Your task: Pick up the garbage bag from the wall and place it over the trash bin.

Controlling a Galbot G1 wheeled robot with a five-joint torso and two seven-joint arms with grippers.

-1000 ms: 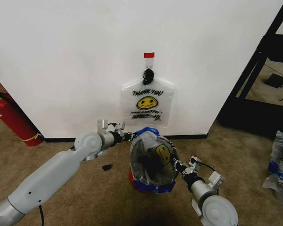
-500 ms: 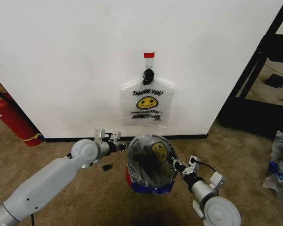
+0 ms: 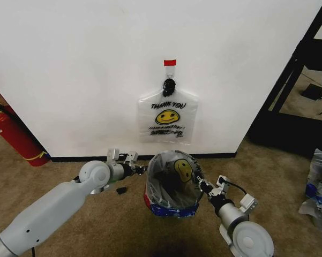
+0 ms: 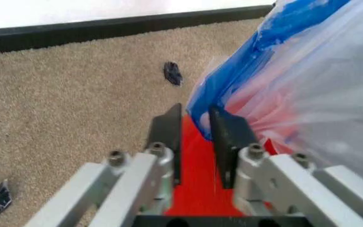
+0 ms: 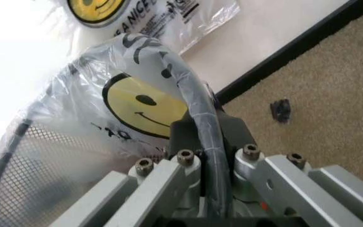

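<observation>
While one garbage bag (image 3: 167,116) hangs flat on the wall (image 3: 85,69) at upper centre of the head view — thin translucent white plastic, a yellow smiley face under black "THANK YOU" print, gathered at a black hook (image 3: 169,84) beneath a small piece of red tape (image 3: 170,62) — a second bag of the same kind (image 3: 176,170) is draped over the trash bin (image 3: 172,184) at lower centre. Its film covers the round rim, and a smiley face shows on the far inner side, with blue strips (image 3: 174,210) bunched around the bin's lower part. Inside the lined bin only dark mesh and plastic can be made out.

At the bin's left side, the left gripper (image 3: 141,169) is close to a blue-edged fold of the bag with slightly open fingers (image 4: 229,135), above the bin's red base (image 4: 197,184). At the bin's right side, the right gripper (image 3: 200,184) is clamped on the bag-covered rim (image 5: 200,118) — the black rim runs straight between its fingers.

A small dark scrap (image 3: 121,189) lies on the carpet (image 3: 96,225) just left of the bin. A red fire extinguisher (image 3: 13,134) leans at the left edge.
</observation>
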